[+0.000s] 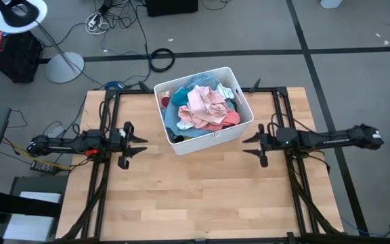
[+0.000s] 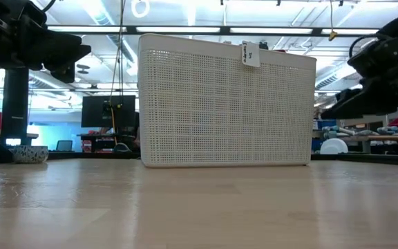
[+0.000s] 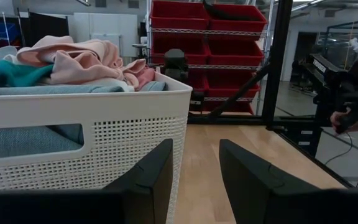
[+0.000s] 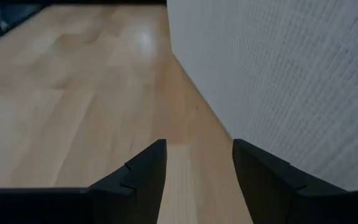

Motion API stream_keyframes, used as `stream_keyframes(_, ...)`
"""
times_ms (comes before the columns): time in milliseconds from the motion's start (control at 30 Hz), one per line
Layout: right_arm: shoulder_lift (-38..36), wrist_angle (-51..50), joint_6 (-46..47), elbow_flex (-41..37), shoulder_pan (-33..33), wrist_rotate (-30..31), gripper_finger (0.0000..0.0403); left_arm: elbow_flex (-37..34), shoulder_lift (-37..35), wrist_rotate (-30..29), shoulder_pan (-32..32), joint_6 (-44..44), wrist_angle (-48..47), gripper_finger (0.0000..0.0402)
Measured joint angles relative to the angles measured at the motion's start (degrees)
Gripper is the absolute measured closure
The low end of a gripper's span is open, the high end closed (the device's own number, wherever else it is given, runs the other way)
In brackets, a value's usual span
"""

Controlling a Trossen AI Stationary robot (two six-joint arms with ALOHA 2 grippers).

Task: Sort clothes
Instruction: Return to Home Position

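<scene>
While the clothes [image 1: 205, 107] lie heaped in the white perforated bin [image 1: 217, 137] at the far middle of the wooden worktop [image 1: 195, 193], pink garments on top of teal and light blue ones, the left arm [image 1: 73, 143] reaches in from the bin's left and the right arm [image 1: 323, 139] from its right. The left jaws and the right jaws are both spread and empty, near the bin but not touching it.

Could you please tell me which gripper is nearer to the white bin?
Right. The right gripper sits just off the right-hand corner of the white bin; the left gripper waits farther off its left side.
</scene>
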Motion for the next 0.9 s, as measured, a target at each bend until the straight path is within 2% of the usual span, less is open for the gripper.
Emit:
stream_keyframes(267,4.00,0.20,1.41,-0.02,0.02,0.09,0.0215,0.00,0.00,0.00,0.00,0.02,0.00,0.0266)
stream_keyframes(900,4.10,0.55,1.46,-0.02,0.02,0.15,0.0215,0.00,0.00,0.00,0.00,0.00,0.01,0.0266)
